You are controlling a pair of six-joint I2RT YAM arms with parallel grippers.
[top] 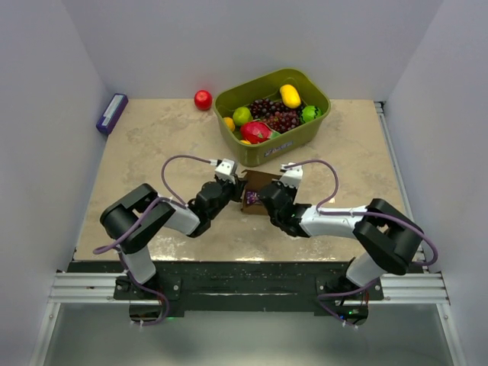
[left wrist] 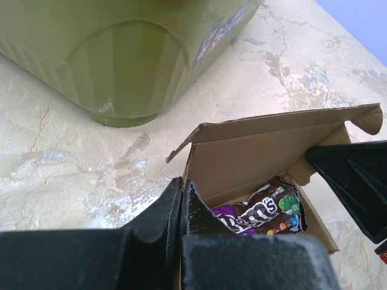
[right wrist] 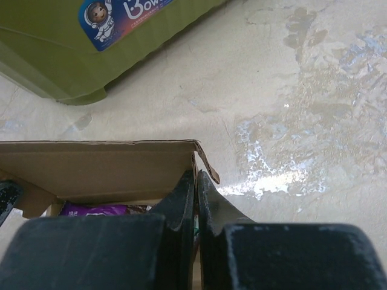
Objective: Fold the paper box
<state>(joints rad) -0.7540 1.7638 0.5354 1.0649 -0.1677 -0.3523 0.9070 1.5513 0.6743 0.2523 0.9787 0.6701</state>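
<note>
The paper box (top: 255, 195) sits mid-way along the table (top: 152, 152), just before the green bin (top: 297, 137), with the left claw (left wrist: 182, 196) and right claw (right wrist: 196, 184) each clenched on a side wall; I'd square both walls before lowering the lid.

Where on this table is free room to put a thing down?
Bare table lies between the purple box, the red apple and the left arm. Another free patch: right of the green bin, beyond the right arm. Crowded: between bin and paper box, where left gripper and right gripper pinch its walls.
</note>
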